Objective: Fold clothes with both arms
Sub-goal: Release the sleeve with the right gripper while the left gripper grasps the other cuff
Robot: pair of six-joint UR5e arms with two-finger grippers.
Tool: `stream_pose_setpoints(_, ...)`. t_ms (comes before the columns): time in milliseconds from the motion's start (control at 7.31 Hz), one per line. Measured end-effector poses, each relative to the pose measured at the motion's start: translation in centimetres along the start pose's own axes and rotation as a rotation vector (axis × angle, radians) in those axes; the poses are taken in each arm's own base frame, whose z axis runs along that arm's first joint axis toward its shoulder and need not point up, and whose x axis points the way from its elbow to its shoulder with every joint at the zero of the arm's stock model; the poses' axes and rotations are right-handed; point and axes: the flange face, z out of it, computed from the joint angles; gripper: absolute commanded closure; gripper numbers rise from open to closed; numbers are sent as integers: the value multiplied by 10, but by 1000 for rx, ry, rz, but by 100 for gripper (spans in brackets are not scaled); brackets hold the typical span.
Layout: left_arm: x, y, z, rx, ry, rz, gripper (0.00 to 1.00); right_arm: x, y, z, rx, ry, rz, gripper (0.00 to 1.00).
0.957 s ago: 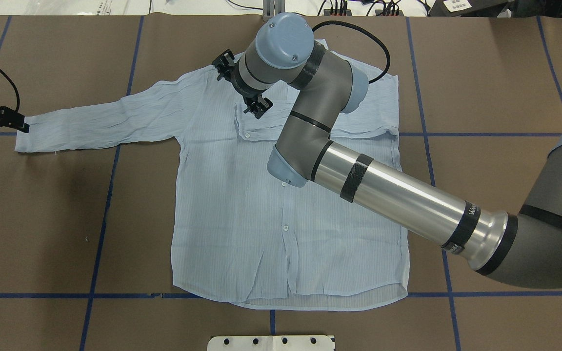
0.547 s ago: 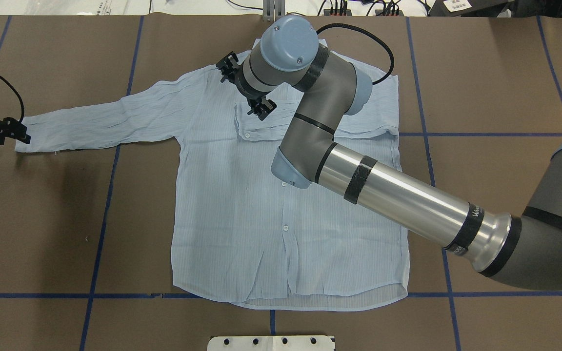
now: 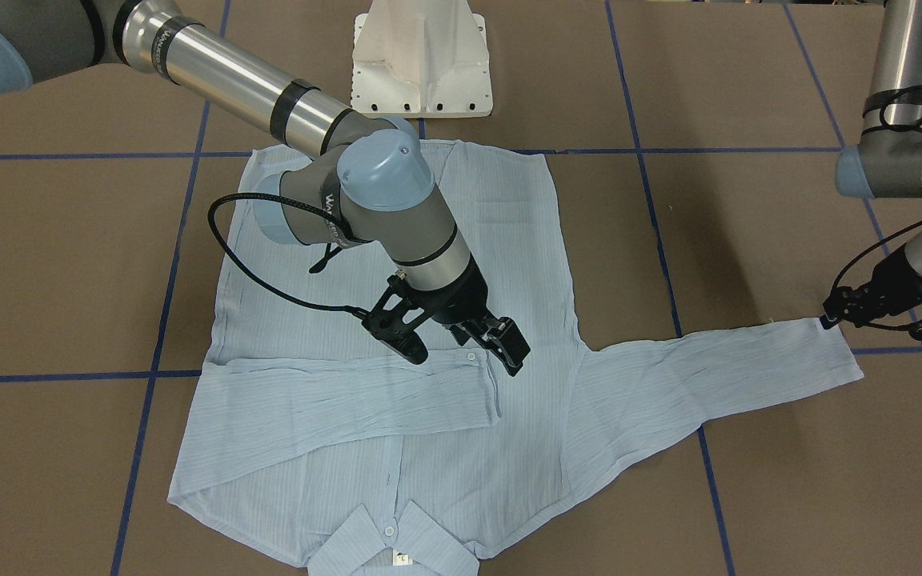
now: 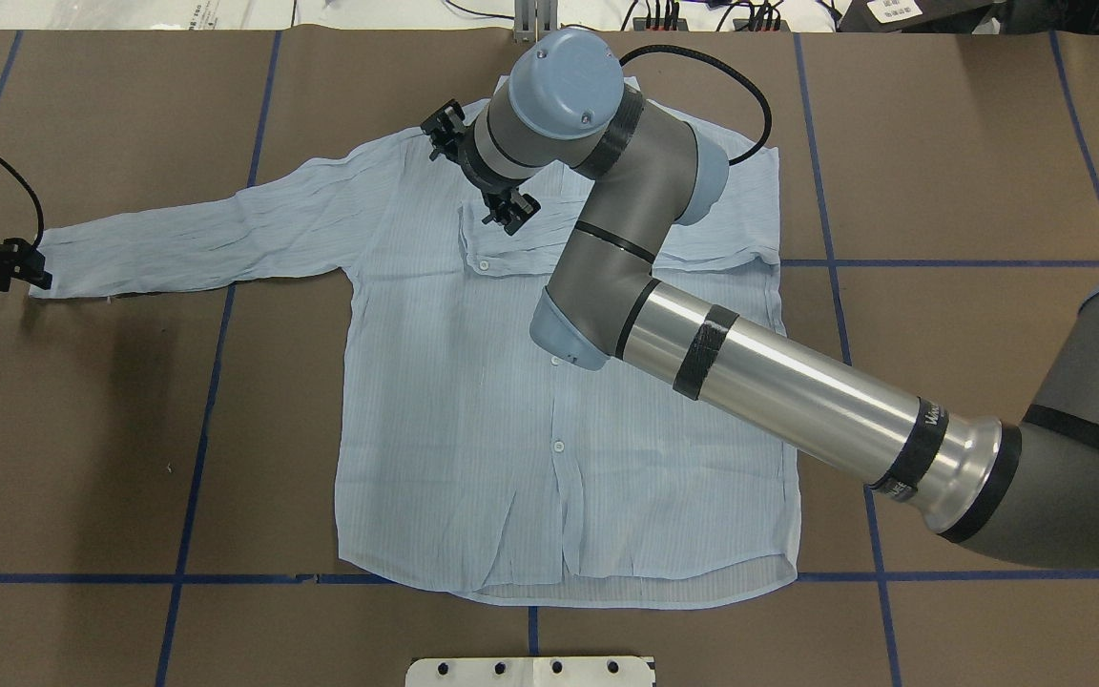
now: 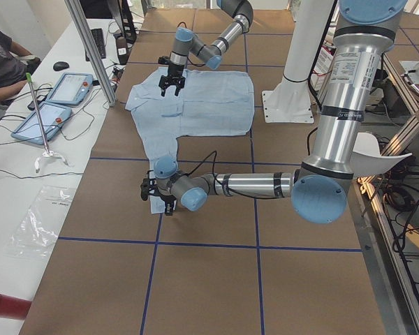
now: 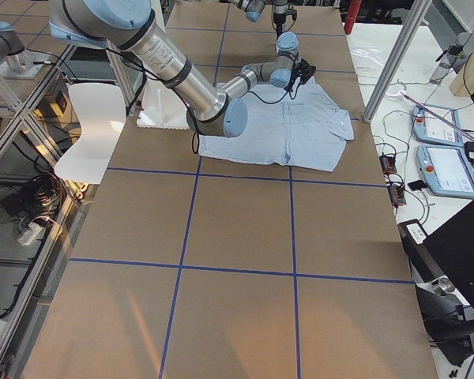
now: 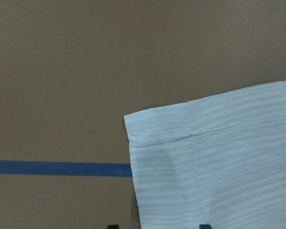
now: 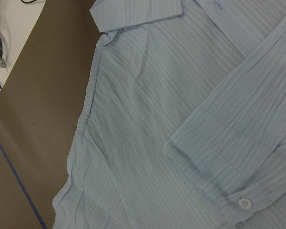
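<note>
The light-blue shirt (image 4: 473,429) lies flat on the brown table, buttons up, collar (image 3: 389,544) away from the robot. One sleeve (image 3: 333,400) is folded across the chest, and its buttoned cuff (image 8: 229,186) shows in the right wrist view. The other sleeve (image 4: 196,239) stretches out to my left. My right gripper (image 3: 457,348) hovers open and empty just above the folded sleeve's cuff. My left gripper (image 4: 34,272) is open at the end of the stretched sleeve. Its fingertips stand apart at the bottom of the left wrist view, with the cuff (image 7: 205,157) ahead of them.
The white pedestal base (image 3: 421,56) stands at the robot's edge of the table. Blue tape lines (image 4: 196,420) cross the brown table cover. A side bench with tablets (image 5: 70,87) and a seated person lie beyond the far edge.
My left gripper has slid along the cuff's end toward the robot's side. My right arm has shifted slightly right over the chest. The shirt has not moved.
</note>
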Motion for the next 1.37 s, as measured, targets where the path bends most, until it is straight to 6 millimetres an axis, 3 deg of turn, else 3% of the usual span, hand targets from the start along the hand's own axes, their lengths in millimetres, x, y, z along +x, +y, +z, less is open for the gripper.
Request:
stream_pose_setpoints(410,3,2,3,-6,2,4,48,20,-20,-11,8,-8,5,1)
stream_pose_setpoints(957,7,4,7,-14,3,13,67,30,-28,-14,11,-7,7,1)
stream_pose_setpoints(1094,7,5,7,-15,3,16,78,30,-29,-15,12,-8,7,1)
stream_pose_setpoints(1231,7,5,8,-16,2,15,100,30,-29,-15,12,-8,7,1)
stream_pose_setpoints(1368,7,5,7,-15,3,15,100,29,-30,-16,11,-8,8,1)
